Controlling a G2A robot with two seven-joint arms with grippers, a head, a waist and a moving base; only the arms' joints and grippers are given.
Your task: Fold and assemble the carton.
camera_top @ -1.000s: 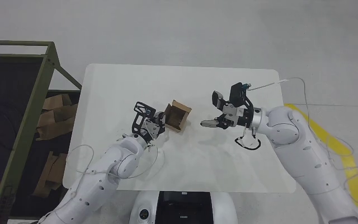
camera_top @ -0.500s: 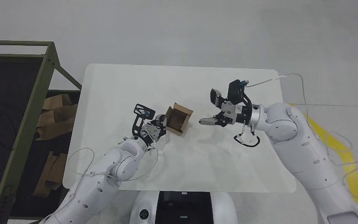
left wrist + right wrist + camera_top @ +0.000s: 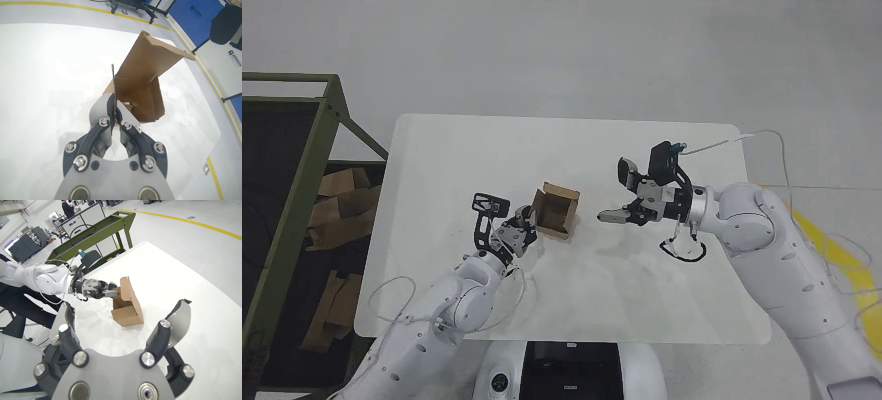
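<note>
A small brown carton (image 3: 554,209) stands open near the middle of the white table (image 3: 442,160), one flap raised. My left gripper (image 3: 525,222) is shut on the edge of a side flap; in the left wrist view its pads (image 3: 111,111) pinch that thin cardboard wall of the carton (image 3: 143,83). My right gripper (image 3: 610,214) hovers a short way to the carton's right, open and holding nothing. From the right wrist view the carton (image 3: 128,311) lies ahead of the open fingers (image 3: 179,313), with the left gripper (image 3: 114,292) clamped on its far side.
A green metal cart (image 3: 302,140) with flat brown cardboard pieces (image 3: 342,205) stands left of the table. A black cable loop (image 3: 687,250) hangs by the right forearm. Bare table surface lies all around the carton.
The left gripper has pulled back and slightly left with the flap, and the carton has shifted left and turned a little. The right gripper has edged left toward the carton.
</note>
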